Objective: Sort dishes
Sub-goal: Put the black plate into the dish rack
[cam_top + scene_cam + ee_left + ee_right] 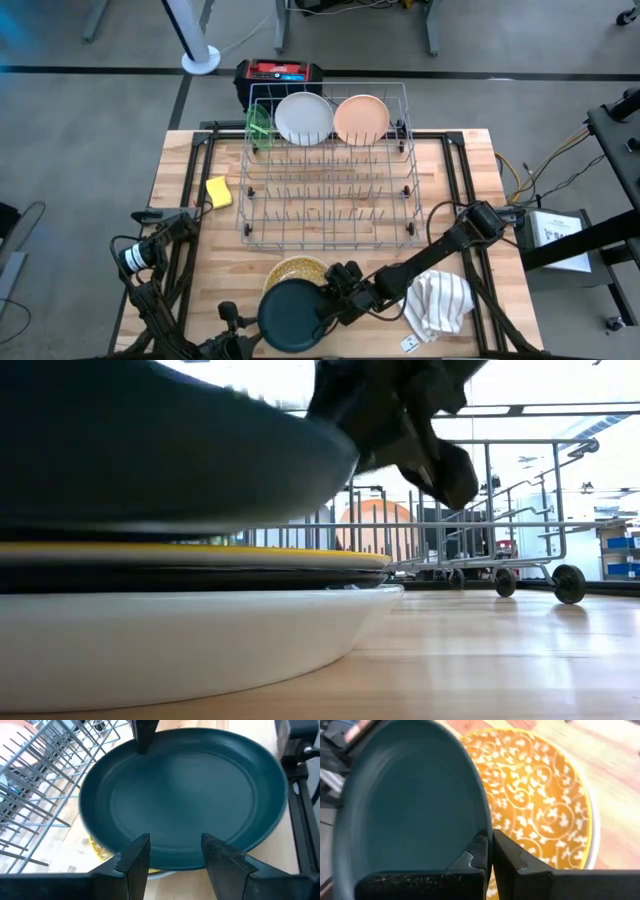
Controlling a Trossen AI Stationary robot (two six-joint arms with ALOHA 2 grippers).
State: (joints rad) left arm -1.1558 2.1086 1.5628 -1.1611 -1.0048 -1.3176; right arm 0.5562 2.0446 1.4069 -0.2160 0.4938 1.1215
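A dark teal plate (293, 315) hangs just above a stack at the table's near edge. The stack has a yellow patterned plate (545, 805) on top and a large white plate (200, 650) at the bottom. My right gripper (340, 290) reaches in from the right and is shut on the teal plate. My left gripper (175, 855) is open at the plate's near-left rim; I cannot tell if it touches. A lime-green dish (259, 125), a white plate (303, 117) and a peach plate (361, 118) stand on edge in the wire rack (330, 190). My right gripper pinches the teal plate's rim (481, 817) on its right side, one finger on the inner face and one on the outside. The fingers come from the table's right, slanting down. The plate is lifted clear of the yellow plate (200, 550) below it.
A yellow sponge (219, 191) lies left of the rack. A white striped cloth (440, 300) lies at the near right, under the right arm. A black and red box (280, 73) stands behind the rack.
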